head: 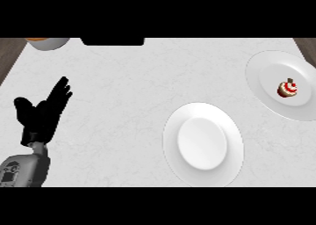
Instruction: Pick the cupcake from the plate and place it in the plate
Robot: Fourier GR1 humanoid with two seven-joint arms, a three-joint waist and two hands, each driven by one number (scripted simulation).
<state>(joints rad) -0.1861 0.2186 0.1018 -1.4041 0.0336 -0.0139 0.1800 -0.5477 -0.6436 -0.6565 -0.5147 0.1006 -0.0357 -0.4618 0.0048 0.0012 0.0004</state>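
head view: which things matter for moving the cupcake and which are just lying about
For the job: cupcake, the right plate it sits on, the bare middle plate.
Lying about: pale bowl at the top left edge, black object at the top edge.

a cupcake is sitting on the far plate, which is lying at the right side of the counter, toward the back. the near plate is lying in front of it and to its left, close beside it. the left hand is showing over the counter's left side, well apart from both plates. a round vessel is sitting at the back left corner, with a flat object lying to its right along the back edge.
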